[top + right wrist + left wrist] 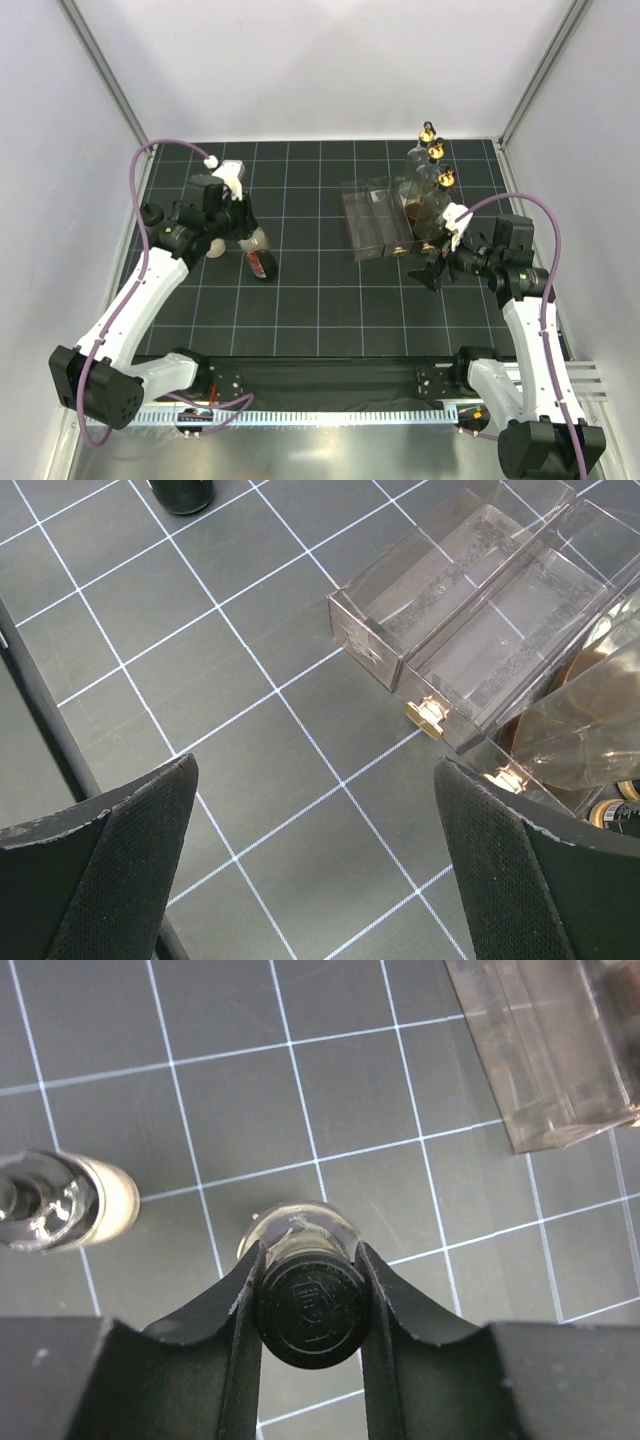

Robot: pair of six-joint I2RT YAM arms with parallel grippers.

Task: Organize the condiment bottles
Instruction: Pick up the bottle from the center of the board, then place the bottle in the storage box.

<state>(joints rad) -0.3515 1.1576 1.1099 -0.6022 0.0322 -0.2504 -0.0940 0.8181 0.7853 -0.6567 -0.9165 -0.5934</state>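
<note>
1. The left gripper [310,1260] is clamped on the black cap of a small dark bottle [308,1305], centre-left in the top view and well apart from the rack.
2. The right gripper [320,820] is spread wide and empty, near the clear divided rack [470,610].
3. Progress, as judged: the gold-pourer bottles [437,152] stand at the rack's right side. Its left compartments are bare. The gripped bottle and a pale bottle [70,1200] beside it are still to be placed.
4. Writing: the cap's embossed mark is illegible, and no label can be read.

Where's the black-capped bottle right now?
The black-capped bottle is on the left of the mat in the top view, its cap clamped in the left gripper, a pale bottle beside it.
</note>
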